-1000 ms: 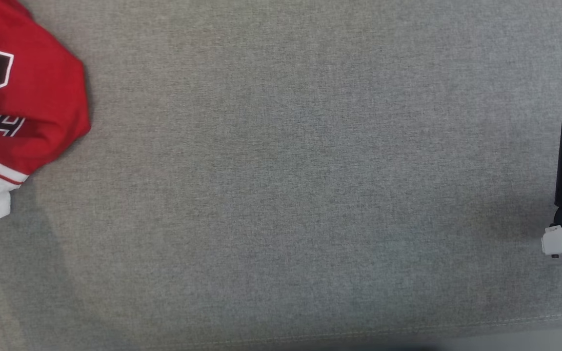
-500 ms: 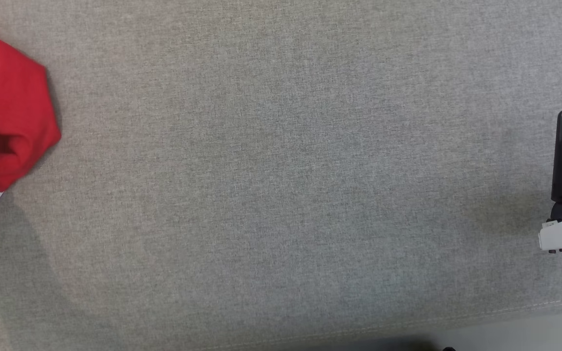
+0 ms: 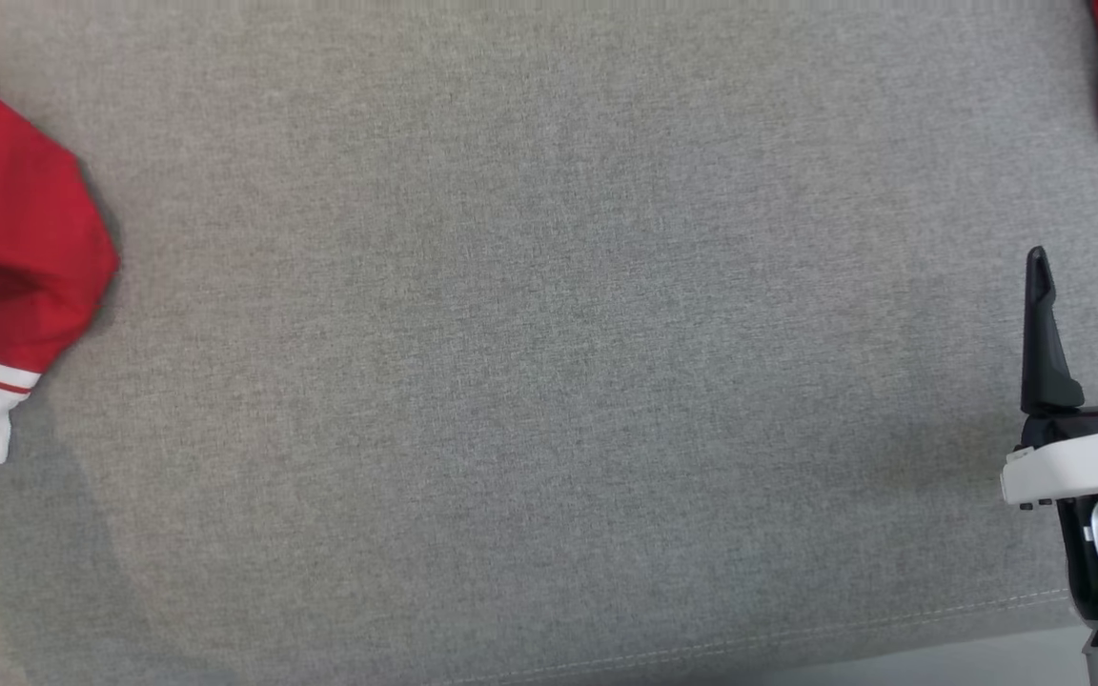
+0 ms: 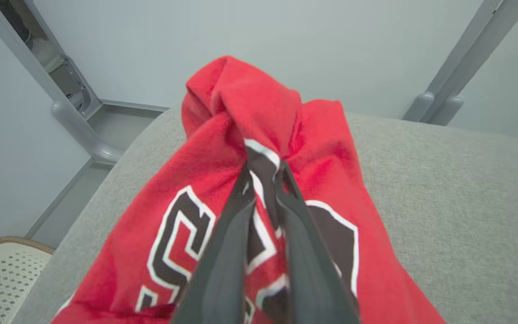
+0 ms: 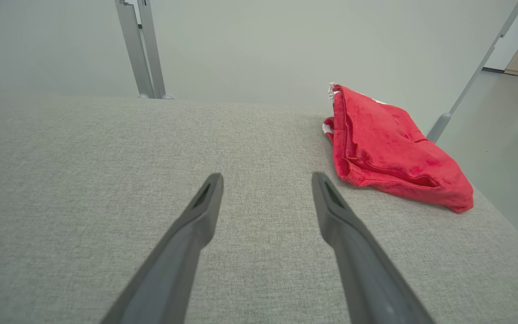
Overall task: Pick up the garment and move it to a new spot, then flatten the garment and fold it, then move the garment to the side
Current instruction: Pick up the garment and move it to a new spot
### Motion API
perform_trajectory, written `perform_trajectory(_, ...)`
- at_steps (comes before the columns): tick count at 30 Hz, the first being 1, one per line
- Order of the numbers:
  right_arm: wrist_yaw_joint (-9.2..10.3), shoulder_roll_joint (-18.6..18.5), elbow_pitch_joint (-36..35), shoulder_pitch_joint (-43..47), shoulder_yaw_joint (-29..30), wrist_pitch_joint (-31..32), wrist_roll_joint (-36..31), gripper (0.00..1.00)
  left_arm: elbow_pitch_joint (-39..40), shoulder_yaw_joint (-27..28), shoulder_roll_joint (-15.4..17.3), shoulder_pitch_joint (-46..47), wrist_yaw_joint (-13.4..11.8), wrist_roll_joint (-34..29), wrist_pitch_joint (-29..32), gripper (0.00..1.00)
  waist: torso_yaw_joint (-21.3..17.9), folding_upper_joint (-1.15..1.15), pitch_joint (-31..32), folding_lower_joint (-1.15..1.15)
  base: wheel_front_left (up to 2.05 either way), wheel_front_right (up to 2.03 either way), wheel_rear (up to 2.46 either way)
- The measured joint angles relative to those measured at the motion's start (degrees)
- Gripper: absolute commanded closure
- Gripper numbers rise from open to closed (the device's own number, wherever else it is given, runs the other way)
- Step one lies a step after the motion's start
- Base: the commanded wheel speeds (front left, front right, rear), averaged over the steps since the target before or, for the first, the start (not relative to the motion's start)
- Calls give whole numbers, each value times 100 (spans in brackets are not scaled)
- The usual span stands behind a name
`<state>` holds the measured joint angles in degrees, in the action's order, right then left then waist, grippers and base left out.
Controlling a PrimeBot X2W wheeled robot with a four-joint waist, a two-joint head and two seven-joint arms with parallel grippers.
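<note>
The left gripper [image 4: 264, 174] is seen closed tight on the garment [image 4: 250, 103], a fold of red cloth being pinched between its two dark fingers [image 4: 223, 252]. At the pinch the fabric is gathered into a peak, and the rest is draped down and outward, black lettering edged in white being spread on either side of the fingers. From the head view the garment is placed at the far left edge of the table [image 3: 549, 381], with a white hem and a thin red stripe shown at its near end. Whether the cloth is lifted wholly clear of the grey fabric top cannot be told.

Over on the right, the right gripper [image 3: 1087, 255] is held wide open above the near right part of the table, nothing being gripped, its fingers pointed away from the robot. A second red garment [image 5: 389, 148] is laid folded at the far right corner, well apart from both grippers. Grey metal posts [image 5: 144, 49] are seen beyond the table's far edge.
</note>
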<state>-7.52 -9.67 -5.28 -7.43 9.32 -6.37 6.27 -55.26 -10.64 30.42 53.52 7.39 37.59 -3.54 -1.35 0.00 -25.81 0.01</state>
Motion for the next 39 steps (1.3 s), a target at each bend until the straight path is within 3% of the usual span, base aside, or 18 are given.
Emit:
perform_trajectory(10,0,223,472,7,-120,-280,46,0,866,-380,300,431,-1,-320,-514,100,-123,0,584,0,0,0,0)
perform_trajectory(18,0,378,867,16,-180,-512,131,0,2488,-699,219,825,-163,-587,-137,100,-536,0,901,-1,0,0,0)
perform_trajectory(25,0,547,1165,5,-296,-688,243,0,3745,-991,-233,933,-337,-522,366,100,-1082,0,992,-1,0,0,0)
perform_trajectory(28,0,601,1306,-30,-355,-751,292,0,4036,-1159,-590,898,-345,-391,453,100,-1343,0,996,-1,0,0,0)
perform_trajectory(39,0,666,1568,-169,-497,-846,416,0,3724,-1940,-1434,-121,-389,-300,341,100,-1943,0,872,-1,0,0,0)
